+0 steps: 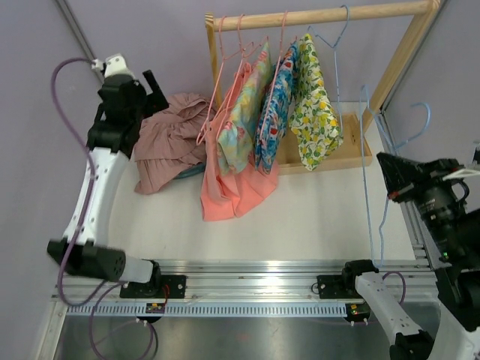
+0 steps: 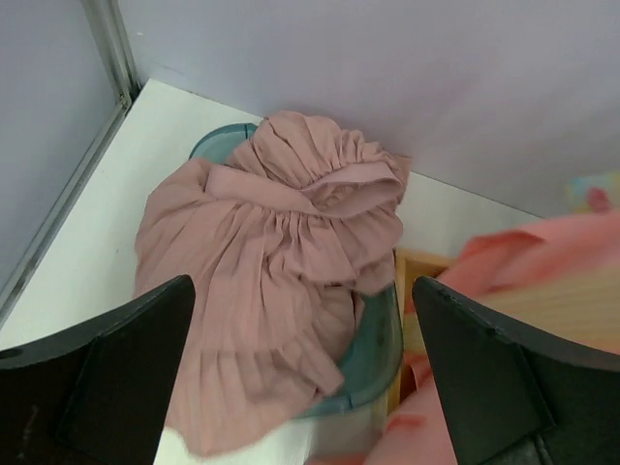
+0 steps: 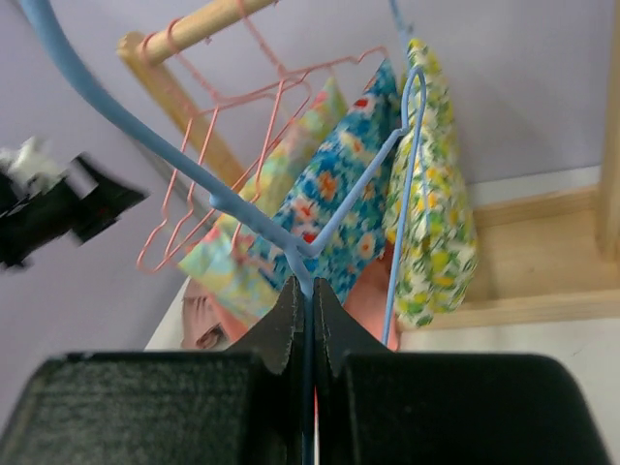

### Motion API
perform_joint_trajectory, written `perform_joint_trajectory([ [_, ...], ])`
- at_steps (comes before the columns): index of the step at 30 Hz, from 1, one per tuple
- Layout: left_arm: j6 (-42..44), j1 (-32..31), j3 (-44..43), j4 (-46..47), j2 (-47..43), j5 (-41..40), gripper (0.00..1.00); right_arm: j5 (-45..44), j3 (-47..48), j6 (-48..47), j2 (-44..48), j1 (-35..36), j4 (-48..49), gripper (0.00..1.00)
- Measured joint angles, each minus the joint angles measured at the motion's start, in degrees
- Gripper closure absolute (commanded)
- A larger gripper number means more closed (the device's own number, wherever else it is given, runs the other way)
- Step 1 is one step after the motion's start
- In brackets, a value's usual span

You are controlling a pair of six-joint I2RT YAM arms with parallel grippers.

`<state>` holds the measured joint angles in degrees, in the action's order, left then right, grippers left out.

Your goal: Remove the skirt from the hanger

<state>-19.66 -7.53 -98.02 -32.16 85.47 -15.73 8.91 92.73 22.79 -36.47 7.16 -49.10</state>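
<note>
I see a wooden rack at the far side of the worktop, right of centre. Four garments hang off its top bar, packed tight. From the left: salmon top, which hangs lowest, green floral piece, blue floral piece, yellow lemon-print piece. Pink wire hangers carry the left ones. Teal bin is far left, just beside the rack's left post. Aluminium rail runs along the near edge.
</note>
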Motion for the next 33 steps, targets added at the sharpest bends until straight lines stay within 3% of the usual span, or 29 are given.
perform_joint_trajectory([
  [5,-0.5,-5.0,20.7,-2.4,-27.2,1.9,0.01,-6.9,7.3,-3.3,-12.5,0.0,6.2,1.00],
  [9,-0.3,-7.1,33.2,-5.8,-38.2,4.9,0.01,-10.2,10.8,-5.8,-21.8,0.0,11.2,1.00],
  [18,1.7,-7.1,46.7,-12.3,-40.0,5.1,0.01,-14.0,17.4,-9.0,-40.8,-0.6,18.8,1.00],
  [28,2.1,-7.3,47.9,-11.5,-41.5,5.8,0.01,-12.3,26.5,-6.2,-54.2,-9.4,22.9,1.00],
  [33,2.1,-7.4,47.9,-11.4,-41.5,6.3,0.01,-11.0,24.4,-4.6,-55.8,-10.9,25.2,1.00],
])
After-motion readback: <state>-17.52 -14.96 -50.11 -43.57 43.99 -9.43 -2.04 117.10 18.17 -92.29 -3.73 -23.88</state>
